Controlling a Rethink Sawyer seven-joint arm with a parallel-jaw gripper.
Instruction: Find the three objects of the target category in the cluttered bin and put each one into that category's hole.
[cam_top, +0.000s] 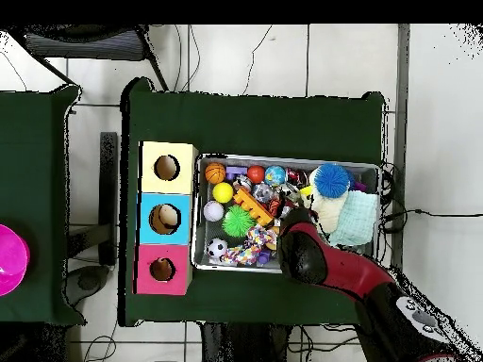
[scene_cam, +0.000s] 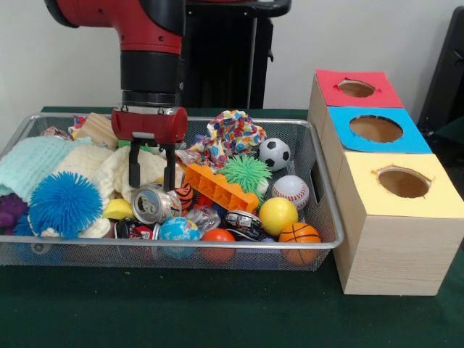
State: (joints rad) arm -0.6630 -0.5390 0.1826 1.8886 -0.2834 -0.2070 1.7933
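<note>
The wire mesh bin (scene_cam: 217, 245) is full of toys. My gripper (scene_cam: 152, 171) hangs open and empty in its left-middle part, its fingertips just above a cream cloth (scene_cam: 109, 170) and a crushed can (scene_cam: 152, 203). Near it lie an orange toy block (scene_cam: 220, 187), a green spiky ball (scene_cam: 246, 174), a soccer ball (scene_cam: 275, 154), a baseball (scene_cam: 291, 190), a yellow ball (scene_cam: 278, 215) and a basketball (scene_cam: 299, 233). The hole (scene_cam: 356, 88) in the red-topped box is at the far right. In the overhead view my arm (cam_top: 307, 255) covers the gripper above the bin (cam_top: 288, 158); the hole (cam_top: 162, 270) shows there too.
A blue-topped box (scene_cam: 375, 128) and a yellow-topped box (scene_cam: 403, 183) stand in line with the red one, right of the bin. A blue spiky ball (scene_cam: 64, 203), a teal knit cloth (scene_cam: 29, 163) and a colourful cloth (scene_cam: 232, 134) fill the bin's left and back.
</note>
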